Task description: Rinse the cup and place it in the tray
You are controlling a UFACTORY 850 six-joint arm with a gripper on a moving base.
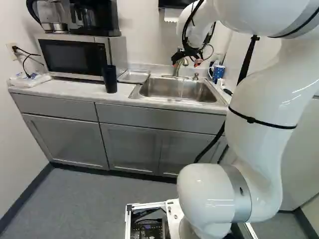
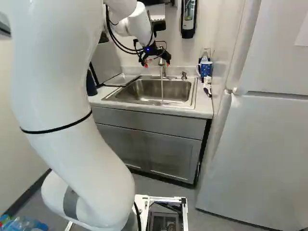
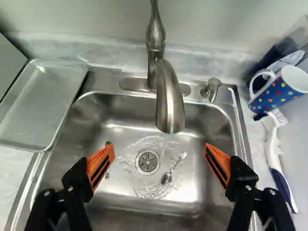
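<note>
My gripper hangs over the sink in the right base view, near the faucet. In the wrist view the gripper is open, its orange pads wide apart with nothing held between them. A blue mug with coloured dots, also the blue mug in the right base view, stands on the counter beside the sink, on the fridge side, its handle toward the faucet. The shallow metal tray lies on the sink's opposite side. Water runs from the faucet into the sink.
Small utensils lie in the basin near the drain. A white and blue brush is by the mug. A dark tumbler stands before the microwave; a coffee maker is on top. The fridge flanks the counter.
</note>
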